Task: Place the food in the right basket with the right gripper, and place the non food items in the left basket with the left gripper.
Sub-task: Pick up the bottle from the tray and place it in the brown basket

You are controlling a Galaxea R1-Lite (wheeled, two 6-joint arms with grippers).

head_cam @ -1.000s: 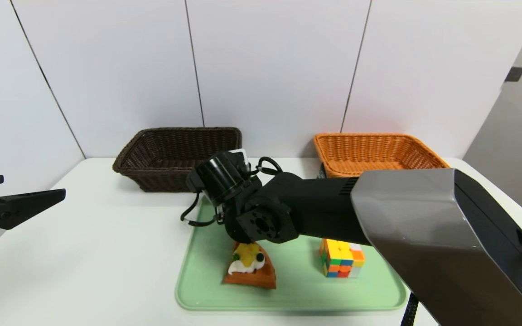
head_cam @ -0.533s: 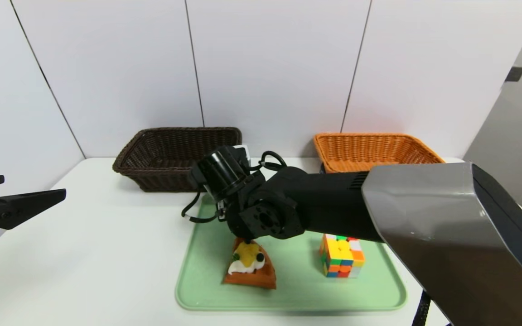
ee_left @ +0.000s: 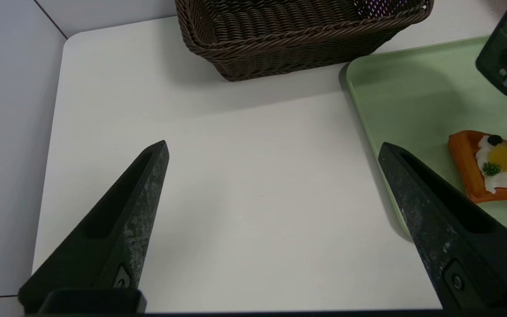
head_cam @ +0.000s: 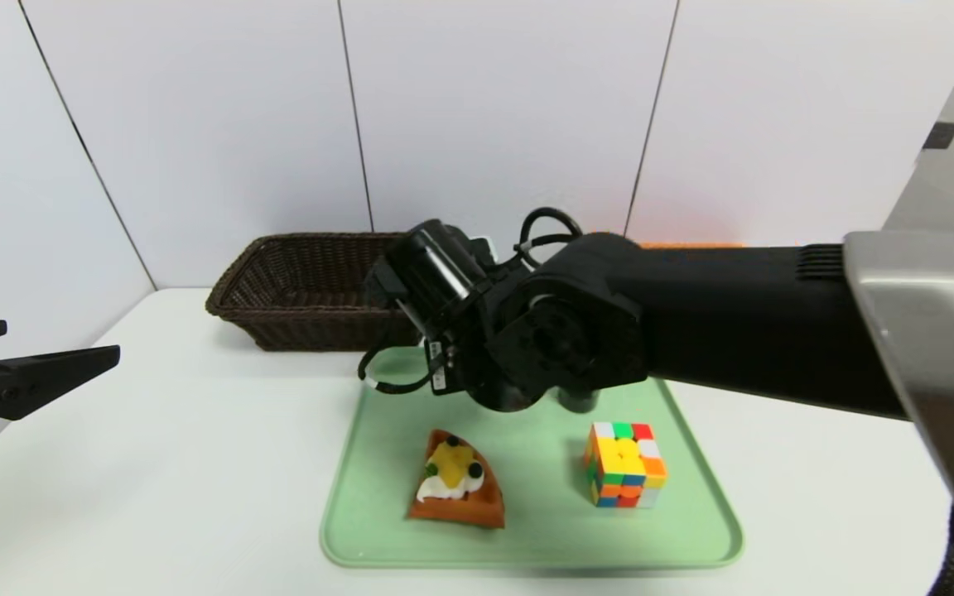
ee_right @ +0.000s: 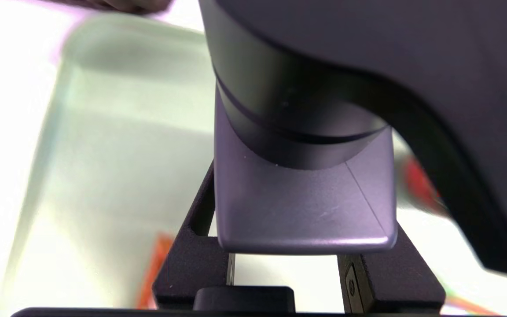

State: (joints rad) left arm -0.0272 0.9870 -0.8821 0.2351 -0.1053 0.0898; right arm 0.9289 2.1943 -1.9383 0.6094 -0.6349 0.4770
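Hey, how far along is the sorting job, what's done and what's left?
Nothing looks done: the slice and the cube both sit on the tray. The left hand hangs open off to the left, and the right arm holds a dark object over the tray. Left to do: slice into the right basket, cube into the left basket.

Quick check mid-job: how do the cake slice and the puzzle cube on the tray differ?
The cake slice is an orange wedge with white cream and yellow topping; the puzzle cube is a block of many-coloured squares. The slice lies on the robot's left half of the green tray, the cube on the right half. The slice is food, the cube is not. Both rest on the tray, ungripped.
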